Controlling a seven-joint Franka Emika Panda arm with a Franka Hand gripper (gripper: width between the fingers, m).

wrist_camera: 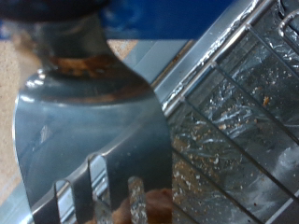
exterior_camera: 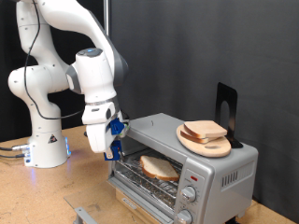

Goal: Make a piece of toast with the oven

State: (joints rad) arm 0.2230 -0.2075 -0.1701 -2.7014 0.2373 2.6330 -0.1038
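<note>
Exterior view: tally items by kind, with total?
Bread slices: 3, one on the rack inside the oven, two on the wooden plate
Wooden plate: 1
Oven: 1
Oven knobs: 2
Black stand on the oven top: 1
Gripper: 1, at the oven's open front
Total: 9

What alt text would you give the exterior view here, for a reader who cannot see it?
A white robot arm's gripper hangs at the open front of a silver toaster oven, where one slice of toast lies on the rack inside. On the oven's top, a round wooden plate carries more bread.
</note>
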